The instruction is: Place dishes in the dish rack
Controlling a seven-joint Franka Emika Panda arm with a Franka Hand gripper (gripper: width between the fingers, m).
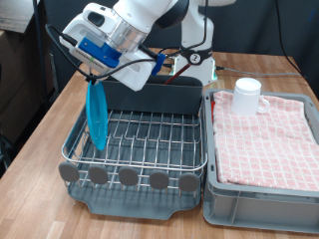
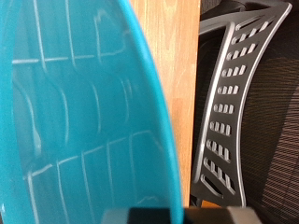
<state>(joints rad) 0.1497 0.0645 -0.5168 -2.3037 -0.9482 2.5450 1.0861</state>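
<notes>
In the exterior view, the gripper (image 1: 97,76) is hanging above the left part of the dish rack (image 1: 140,139), pointing downward, and it is clamping the top edge of the light-blue plate (image 1: 97,118) between its fingers. The plate is standing on edge, nearly upright, with its lower rim sitting down among the wires at the left side of the rack; whether it is resting fully in a slot cannot be told. The rack is sitting on the wooden table (image 1: 50,119), with its row of grey round feet (image 1: 129,176) along the near side and the grey drip tray (image 1: 135,204) showing beneath and in front of it. The dark grey utensil caddy (image 1: 164,97) is standing at the far side of the rack. To the right, just beside the rack, the grey plastic bin (image 1: 259,199) is holding the red-and-white checked cloth (image 1: 269,139), and the white cup (image 1: 246,97) is standing on the far part of that cloth. The spoon is not showing clearly anywhere.

In the wrist view, the plate (image 2: 75,112) is filling most of the picture, its glossy face reflecting the rack's wire grid. Beside it a strip of the table (image 2: 176,84) is showing, and beyond that a grey slotted chair back (image 2: 229,103). A dark grey fingertip is showing along the bottom edge here.
</notes>
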